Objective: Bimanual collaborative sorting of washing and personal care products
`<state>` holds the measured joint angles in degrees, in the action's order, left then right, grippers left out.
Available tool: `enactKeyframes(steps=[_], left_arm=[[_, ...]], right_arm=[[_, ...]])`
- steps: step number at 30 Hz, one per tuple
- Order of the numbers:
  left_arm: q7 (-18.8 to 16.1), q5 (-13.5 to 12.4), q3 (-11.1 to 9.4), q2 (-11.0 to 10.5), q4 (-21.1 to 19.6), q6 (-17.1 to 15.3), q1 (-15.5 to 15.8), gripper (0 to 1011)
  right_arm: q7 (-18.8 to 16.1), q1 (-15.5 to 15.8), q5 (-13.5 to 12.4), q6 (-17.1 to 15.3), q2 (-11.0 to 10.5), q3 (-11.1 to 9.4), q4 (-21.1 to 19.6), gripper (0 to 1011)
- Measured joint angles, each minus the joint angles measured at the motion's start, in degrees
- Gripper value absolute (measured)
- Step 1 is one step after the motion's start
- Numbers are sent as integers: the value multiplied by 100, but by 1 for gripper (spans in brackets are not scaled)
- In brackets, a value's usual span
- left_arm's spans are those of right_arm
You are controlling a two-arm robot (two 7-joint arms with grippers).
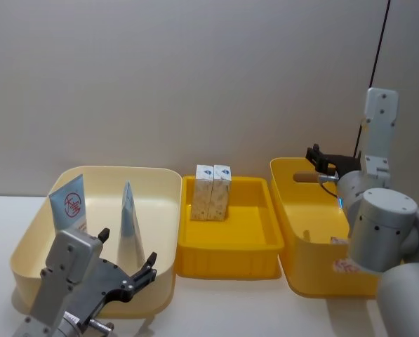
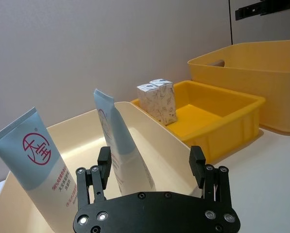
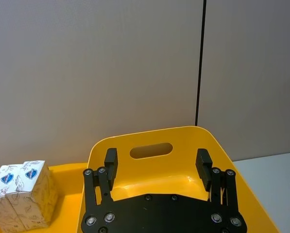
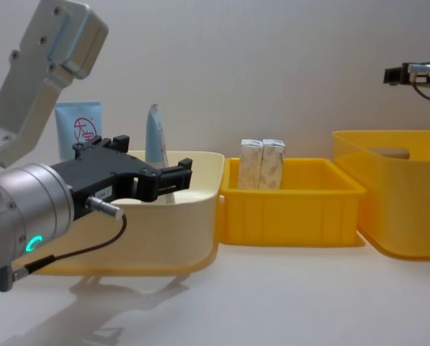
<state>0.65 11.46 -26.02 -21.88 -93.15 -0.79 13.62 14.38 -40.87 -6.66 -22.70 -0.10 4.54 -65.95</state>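
Head view: the cream bin (image 1: 27,246) sits on the left and holds two pale blue tubes. The logo tube (image 1: 70,207) leans at its far left and the plain tube (image 1: 130,225) stands nearer the middle. The left gripper (image 1: 125,254) hangs over the bin's near edge with its jaws spread and nothing between them. In the middle, the yellow tray (image 1: 227,260) holds two cartons (image 1: 213,192) standing side by side and touching, at its far left. The right gripper (image 1: 320,160) is raised over the far part of the deep yellow bin (image 1: 300,274) on the right.

Left wrist view: the spread jaws frame the plain tube (image 2: 118,145), which is upright just beyond them and not touched. The logo tube (image 2: 35,155) leans well to one side of it.

Right wrist view: the right gripper's jaws are also spread and empty, above the deep yellow bin's far wall and its handle slot.

Chest view: the left gripper (image 4: 153,162) is level with the cream bin's rim, and both tubes stand up behind it.

Judgement: this looks like the start of a pick – the left arm is lining up on a tube while the right arm waits. The next move calls for advancing the left arm so the jaws straddle the plain tube's flat body, then closing gently, since it is soft and could tip against the bin wall.
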Motion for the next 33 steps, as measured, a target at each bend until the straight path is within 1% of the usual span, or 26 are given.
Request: enactKeyframes(steps=[6, 20, 26, 33], left_arm=[[56, -27, -3, 1, 17, -25, 78, 1000], [318, -56, -9, 60, 202, -105, 426, 1000], [336, -54, 47, 119, 278, -120, 500, 1000], [288, -43, 139, 239, 441, -121, 566, 1000]], right_arm=[[-5, -9, 0, -3, 0, -3, 25, 1001], [-7, -21, 0, -3, 0, -5, 48, 1001], [-6, -23, 0, -2, 0, -5, 51, 1001], [-6, -27, -1, -2, 0, -5, 56, 1001]])
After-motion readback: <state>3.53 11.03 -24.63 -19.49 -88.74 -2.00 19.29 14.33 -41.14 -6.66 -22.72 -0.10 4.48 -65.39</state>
